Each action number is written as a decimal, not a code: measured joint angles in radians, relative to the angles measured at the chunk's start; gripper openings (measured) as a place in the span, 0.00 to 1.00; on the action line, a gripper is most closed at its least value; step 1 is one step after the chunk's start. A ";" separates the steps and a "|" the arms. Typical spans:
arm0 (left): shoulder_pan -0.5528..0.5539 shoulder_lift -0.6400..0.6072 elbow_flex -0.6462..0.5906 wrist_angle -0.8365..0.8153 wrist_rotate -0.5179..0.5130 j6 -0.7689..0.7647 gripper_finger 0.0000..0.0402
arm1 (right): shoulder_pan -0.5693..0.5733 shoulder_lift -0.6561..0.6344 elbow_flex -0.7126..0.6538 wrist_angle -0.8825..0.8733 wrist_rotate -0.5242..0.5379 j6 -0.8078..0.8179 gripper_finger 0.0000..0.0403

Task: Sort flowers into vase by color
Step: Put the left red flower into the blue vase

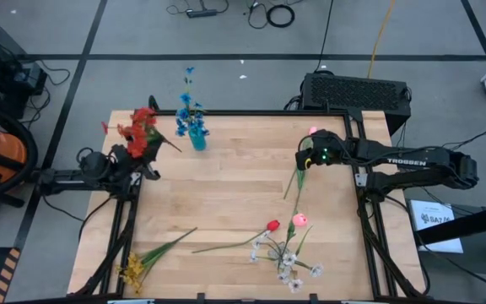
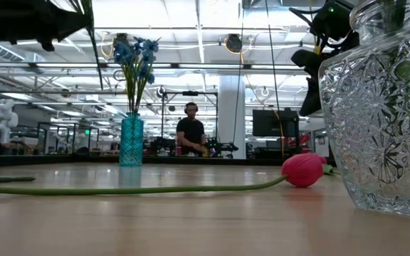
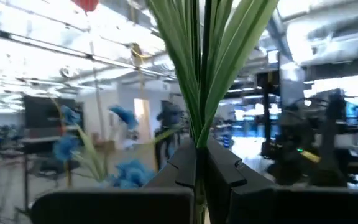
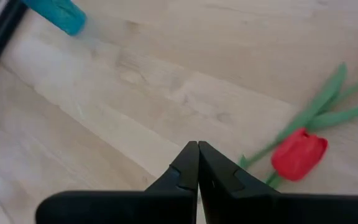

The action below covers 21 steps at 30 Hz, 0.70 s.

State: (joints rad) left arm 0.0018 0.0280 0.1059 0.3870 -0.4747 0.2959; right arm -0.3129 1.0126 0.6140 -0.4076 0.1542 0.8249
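At the table's far-left corner: the left gripper (image 1: 142, 165) is clamped on the green stems of a red flower cluster (image 1: 139, 128), blooms above its fingers.
Teal translucent cylindrical vase (image 1: 197, 139): just beside that cluster, holding blue sprays (image 1: 188, 110).
Right gripper (image 1: 307, 158): fingers pressed together, empty, near the right edge above a pink bud's stem (image 1: 296, 179).
Red tulip (image 4: 299, 154): lying on the wood beyond the right fingertips.
Low view only: a cut-glass vase (image 2: 386, 107) close up and a person (image 2: 191, 130) far behind.
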 joint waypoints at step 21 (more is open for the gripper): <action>0.569 0.103 -0.001 -0.078 0.366 -0.203 0.03 | 0.000 0.000 0.000 0.000 -0.003 0.000 0.00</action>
State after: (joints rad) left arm 0.5708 0.1312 0.1046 0.3092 -0.1083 0.0930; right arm -0.3126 1.0126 0.6140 -0.4076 0.1513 0.8249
